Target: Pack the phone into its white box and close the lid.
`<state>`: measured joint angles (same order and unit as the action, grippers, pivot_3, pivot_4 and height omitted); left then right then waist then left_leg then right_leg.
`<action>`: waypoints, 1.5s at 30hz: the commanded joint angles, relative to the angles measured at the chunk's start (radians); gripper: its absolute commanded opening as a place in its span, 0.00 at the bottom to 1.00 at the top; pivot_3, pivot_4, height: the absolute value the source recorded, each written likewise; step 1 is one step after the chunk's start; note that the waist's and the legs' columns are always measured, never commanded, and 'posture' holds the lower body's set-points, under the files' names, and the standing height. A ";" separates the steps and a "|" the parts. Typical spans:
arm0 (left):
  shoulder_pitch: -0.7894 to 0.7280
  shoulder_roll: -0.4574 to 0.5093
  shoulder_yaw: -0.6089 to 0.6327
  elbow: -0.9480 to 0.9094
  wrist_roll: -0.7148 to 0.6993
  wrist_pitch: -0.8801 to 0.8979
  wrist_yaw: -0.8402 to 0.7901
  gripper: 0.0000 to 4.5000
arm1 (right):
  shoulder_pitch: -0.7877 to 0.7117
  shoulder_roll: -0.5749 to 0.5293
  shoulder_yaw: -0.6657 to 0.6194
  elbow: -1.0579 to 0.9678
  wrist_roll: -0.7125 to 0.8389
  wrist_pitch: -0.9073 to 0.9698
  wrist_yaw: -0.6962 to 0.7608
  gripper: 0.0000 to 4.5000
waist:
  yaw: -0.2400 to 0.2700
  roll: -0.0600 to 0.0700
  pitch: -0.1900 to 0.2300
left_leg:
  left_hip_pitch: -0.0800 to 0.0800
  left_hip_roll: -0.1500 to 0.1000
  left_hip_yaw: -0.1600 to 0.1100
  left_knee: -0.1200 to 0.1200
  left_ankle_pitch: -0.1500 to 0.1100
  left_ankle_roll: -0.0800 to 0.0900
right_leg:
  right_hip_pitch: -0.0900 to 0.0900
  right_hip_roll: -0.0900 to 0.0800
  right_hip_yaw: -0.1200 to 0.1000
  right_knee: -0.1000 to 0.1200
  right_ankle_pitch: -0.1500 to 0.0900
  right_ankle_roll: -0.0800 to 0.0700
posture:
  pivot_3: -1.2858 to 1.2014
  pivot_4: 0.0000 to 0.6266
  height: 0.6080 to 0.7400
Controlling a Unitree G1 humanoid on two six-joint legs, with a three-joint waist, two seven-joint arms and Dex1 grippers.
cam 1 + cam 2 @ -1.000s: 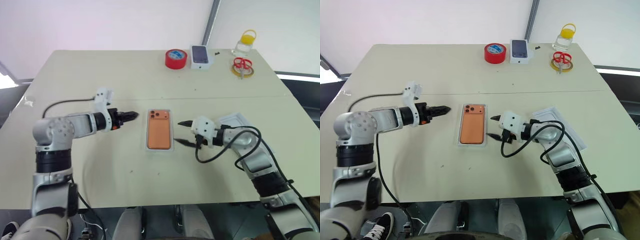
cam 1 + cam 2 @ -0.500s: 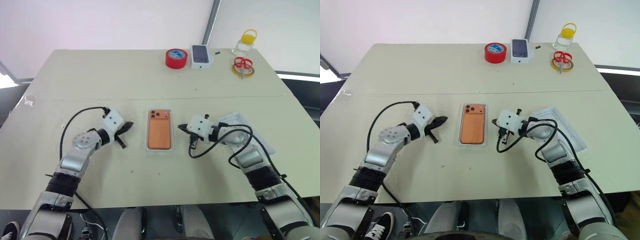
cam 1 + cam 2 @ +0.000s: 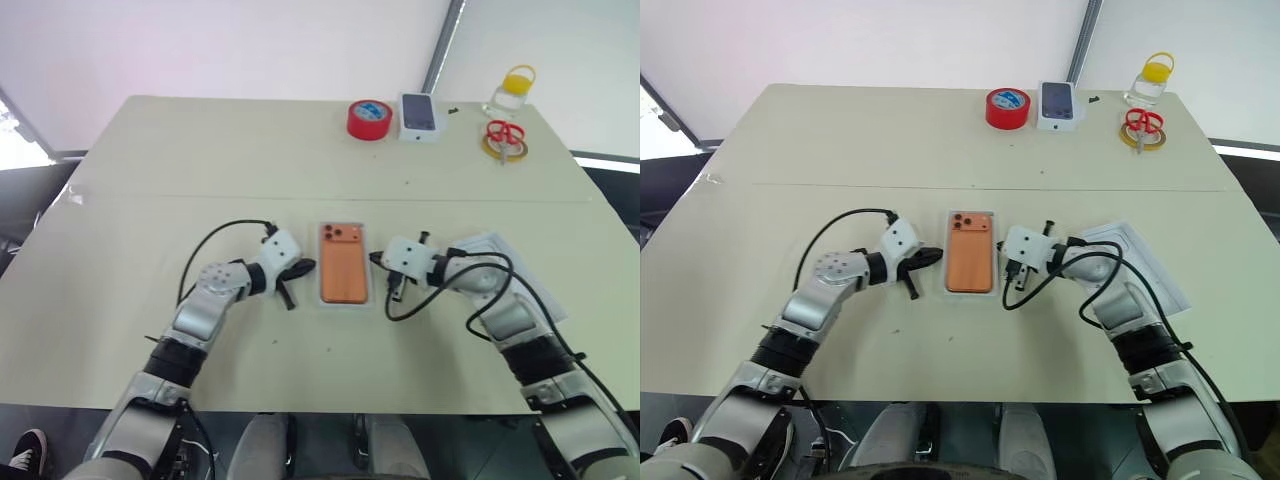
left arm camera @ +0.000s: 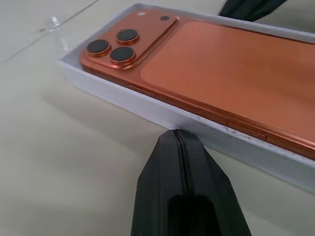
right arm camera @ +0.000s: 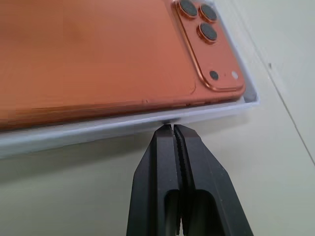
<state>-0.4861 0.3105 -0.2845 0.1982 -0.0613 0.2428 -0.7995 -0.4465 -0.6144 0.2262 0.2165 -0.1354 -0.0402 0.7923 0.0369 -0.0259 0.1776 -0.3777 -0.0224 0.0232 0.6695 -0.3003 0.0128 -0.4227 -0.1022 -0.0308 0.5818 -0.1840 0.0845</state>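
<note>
From my feed the table (image 3: 200, 160) is the biggest thing. One lid (image 3: 1140, 262) lies open side up under my right arm, white with a raised rim. One white box (image 3: 345, 302) sits mid-table holding one phone (image 3: 344, 264), orange, back up, three dark lenses at the far corner. Left gripper (image 4: 178, 135) is pinched closed, tips at the box's left wall. Right gripper (image 5: 172, 129) is pinched closed too, tips at the right wall.
</note>
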 commanded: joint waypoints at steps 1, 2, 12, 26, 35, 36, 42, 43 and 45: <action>-0.053 -0.107 -0.097 0.052 0.015 0.008 -0.027 0.00 | 0.030 -0.051 -0.052 -0.061 0.035 -0.024 0.030 0.02 | 0.009 0.000 0.000 | 0.000 0.000 0.000 0.000 0.000 0.000 | 0.000 0.000 0.000 0.000 0.000 0.000 | 0.52 0.24 1.00; -0.074 -0.130 -0.098 0.079 0.023 0.001 -0.023 0.00 | 0.043 -0.070 -0.065 -0.065 0.039 -0.027 0.037 0.02 | 0.014 0.001 0.000 | -0.001 -0.001 -0.001 0.001 0.000 0.001 | 0.000 0.000 0.000 -0.001 0.000 0.000 | 0.52 0.24 1.00; -0.190 -0.244 -0.099 0.285 0.065 -0.105 -0.056 0.00 | 0.128 -0.209 -0.156 -0.029 0.034 -0.063 0.051 0.02 | 0.002 0.003 0.000 | -0.012 0.000 -0.001 0.018 -0.004 0.007 | -0.002 -0.001 -0.002 -0.002 0.001 0.003 | 0.52 0.24 1.00; -0.225 -0.142 -0.033 0.353 0.072 -0.187 -0.093 0.00 | 0.130 -0.265 -0.191 0.003 0.047 -0.083 0.055 0.02 | -0.002 0.003 0.000 | -0.012 0.002 -0.001 0.017 -0.004 0.006 | -0.004 0.001 -0.002 0.000 0.002 0.003 | 0.52 0.24 1.00; -0.129 -0.065 0.029 0.175 0.020 -0.134 -0.095 0.00 | 0.018 -0.236 -0.168 0.246 -0.043 -0.171 -0.100 0.02 | -0.024 0.003 0.000 | -0.012 0.003 -0.001 0.017 -0.003 0.006 | -0.004 0.001 -0.001 0.000 0.002 0.003 | 0.52 0.24 1.00; -0.108 -0.050 0.037 0.133 0.013 -0.125 -0.099 0.00 | 0.017 -0.240 -0.162 0.270 -0.057 -0.180 -0.111 0.02 | -0.024 0.003 0.000 | -0.012 0.002 -0.001 0.017 -0.003 0.006 | -0.004 0.001 -0.001 0.000 0.002 0.003 | 0.52 0.24 1.00; -0.040 0.036 0.113 -0.015 -0.066 -0.002 -0.125 0.00 | 0.069 -0.244 -0.234 0.146 0.102 -0.108 0.007 0.02 | -0.024 0.004 0.000 | -0.012 0.002 -0.001 0.017 -0.003 0.006 | -0.004 0.000 -0.001 0.001 0.002 0.003 | 0.52 0.24 1.00; -0.034 0.055 0.127 -0.022 -0.075 0.017 -0.130 0.00 | 0.088 -0.254 -0.244 0.111 0.123 -0.090 0.031 0.06 | -0.024 0.004 0.000 | -0.012 0.002 -0.001 0.017 -0.003 0.006 | -0.004 0.001 -0.001 0.001 0.002 0.003 | 0.52 0.24 1.00; -0.023 0.096 0.133 -0.038 -0.092 0.053 -0.162 0.12 | 0.126 -0.270 -0.269 0.045 0.180 -0.017 0.083 0.20 | -0.025 0.004 0.000 | -0.011 0.003 -0.001 0.017 -0.003 0.006 | -0.004 0.001 -0.001 0.001 0.002 0.003 | 0.52 0.24 1.00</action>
<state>-0.5149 0.3899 -0.1739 0.2047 -0.1229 0.2724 -0.9371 -0.3267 -0.8539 0.0105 0.3284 -0.0163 -0.1032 0.8374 0.0116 -0.0218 0.1779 -0.3891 -0.0198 0.0222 0.6865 -0.3037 0.0186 -0.4269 -0.1014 -0.0318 0.5830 -0.1824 0.0872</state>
